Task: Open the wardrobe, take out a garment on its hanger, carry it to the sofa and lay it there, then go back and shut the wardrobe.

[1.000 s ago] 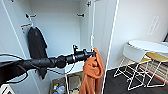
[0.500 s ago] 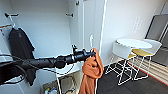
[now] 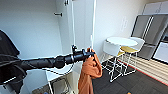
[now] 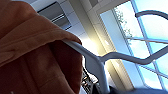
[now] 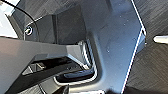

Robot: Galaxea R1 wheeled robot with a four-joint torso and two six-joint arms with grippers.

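Head view: hoodie out of the wardrobe, held aloft

Left gripper (image 3: 88,53), arm stretched forward, is clamped on the white hanger (image 4: 85,53); the orange hooded sweatshirt (image 3: 88,72) hangs from it, just in front of the open white wardrobe (image 3: 37,32). Beside it stand a round white table (image 3: 121,41) and chairs (image 3: 111,50). Right gripper's state: open and empty
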